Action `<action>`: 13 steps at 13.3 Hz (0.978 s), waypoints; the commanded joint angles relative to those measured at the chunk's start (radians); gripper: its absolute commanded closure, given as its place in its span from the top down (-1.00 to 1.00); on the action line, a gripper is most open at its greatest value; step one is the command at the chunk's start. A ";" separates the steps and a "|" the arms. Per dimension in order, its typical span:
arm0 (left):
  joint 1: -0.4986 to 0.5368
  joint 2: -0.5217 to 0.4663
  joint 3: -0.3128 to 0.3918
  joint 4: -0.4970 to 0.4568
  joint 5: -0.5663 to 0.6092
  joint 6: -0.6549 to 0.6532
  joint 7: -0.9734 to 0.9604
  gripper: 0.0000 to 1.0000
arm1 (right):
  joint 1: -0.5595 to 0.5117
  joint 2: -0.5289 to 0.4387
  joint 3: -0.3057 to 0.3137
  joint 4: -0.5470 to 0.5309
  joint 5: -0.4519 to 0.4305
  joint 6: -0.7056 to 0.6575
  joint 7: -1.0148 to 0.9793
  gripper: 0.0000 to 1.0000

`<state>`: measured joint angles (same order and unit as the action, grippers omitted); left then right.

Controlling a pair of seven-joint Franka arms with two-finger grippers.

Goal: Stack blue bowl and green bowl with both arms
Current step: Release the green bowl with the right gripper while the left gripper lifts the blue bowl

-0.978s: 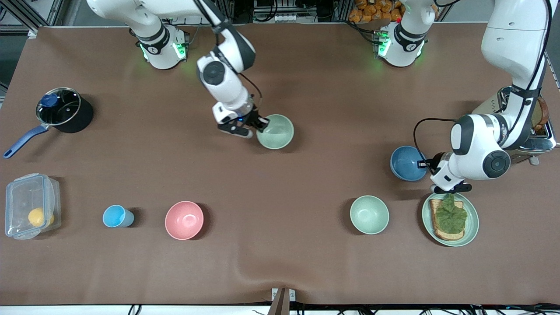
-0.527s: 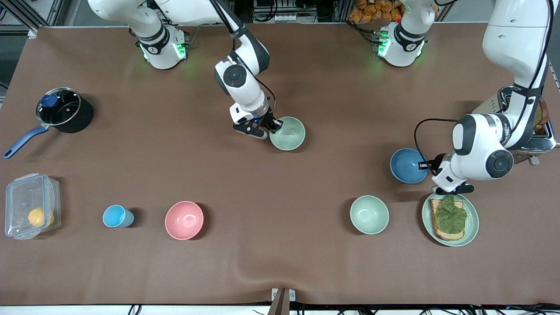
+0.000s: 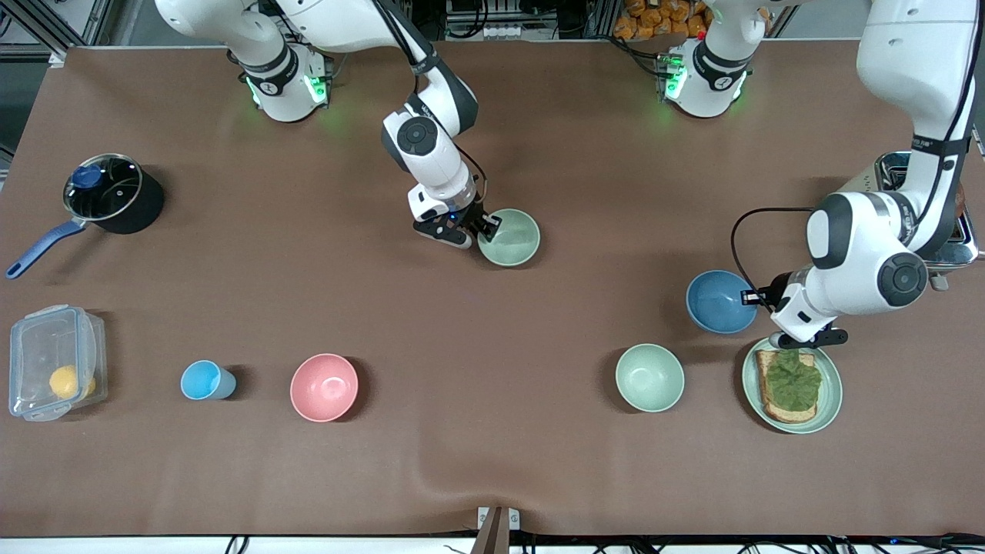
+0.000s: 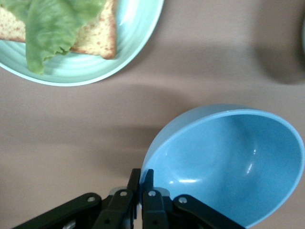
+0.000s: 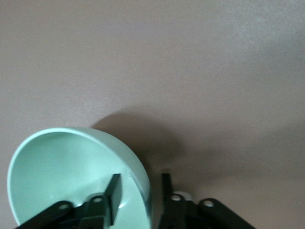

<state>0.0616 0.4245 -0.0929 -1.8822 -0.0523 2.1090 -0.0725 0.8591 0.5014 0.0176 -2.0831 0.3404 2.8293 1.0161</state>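
Bowls first: our left end effector (image 4: 141,191) is pinched tight on the blue bowl (image 3: 720,302) rim, well above the table, beside the toast plate (image 3: 829,385). Our right end effector (image 5: 140,191) straddles the green bowl (image 3: 509,238) rim mid-table, fingers parted, one inside, one outside. We'd pull it clear, then carry blue over and lower it level. Only the mint bowl (image 3: 649,377) sits near the path.
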 commanded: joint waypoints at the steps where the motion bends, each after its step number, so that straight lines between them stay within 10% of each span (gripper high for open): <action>1: 0.007 -0.052 -0.031 -0.002 -0.032 -0.027 0.005 -1.00 | -0.002 -0.010 -0.004 0.038 0.022 -0.040 0.039 1.00; 10: 0.003 -0.070 -0.143 0.256 -0.049 -0.326 -0.196 -1.00 | -0.187 -0.024 -0.007 0.167 0.038 -0.366 0.199 1.00; 13: 0.006 -0.081 -0.189 0.264 -0.050 -0.353 -0.231 -1.00 | -0.192 0.037 -0.007 0.190 0.243 -0.353 0.199 1.00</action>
<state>0.0584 0.3542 -0.2506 -1.6309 -0.0813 1.7840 -0.2761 0.6740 0.4913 -0.0024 -1.9255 0.4845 2.4778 1.1932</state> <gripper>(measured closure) 0.952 0.000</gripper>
